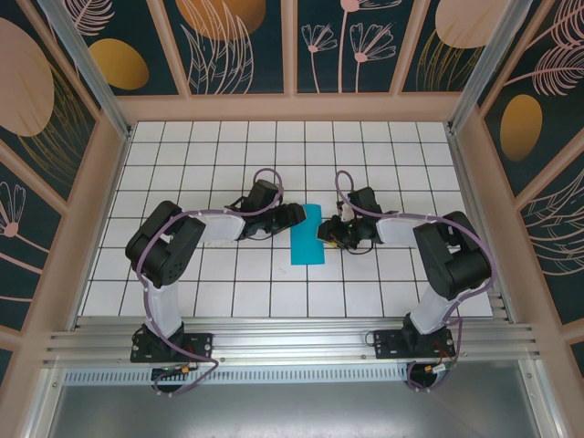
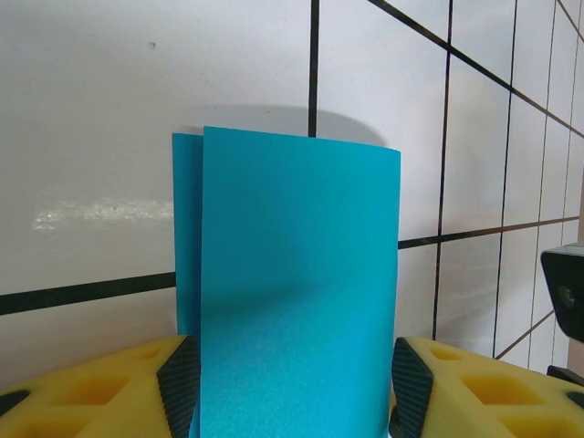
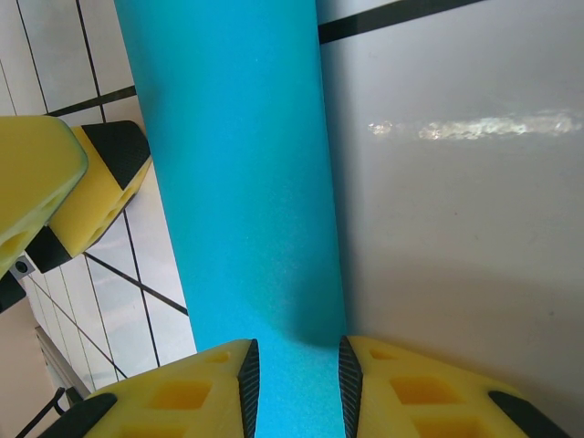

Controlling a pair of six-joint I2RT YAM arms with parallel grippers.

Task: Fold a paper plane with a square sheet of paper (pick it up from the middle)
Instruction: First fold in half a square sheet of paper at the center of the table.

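The square sheet of paper (image 1: pixel 307 234) is laid on the table (image 1: pixel 228 164), midway between the two arms. The left gripper (image 1: pixel 294 217) is placed at its left edge and the right gripper (image 1: pixel 327 234) at its right edge. In each wrist view the sheet is seen running between that gripper's fingers.

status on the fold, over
Left gripper open, straddling the paper. Right gripper part open over its edge. Paper folded in half, on the table. Nothing in the way.
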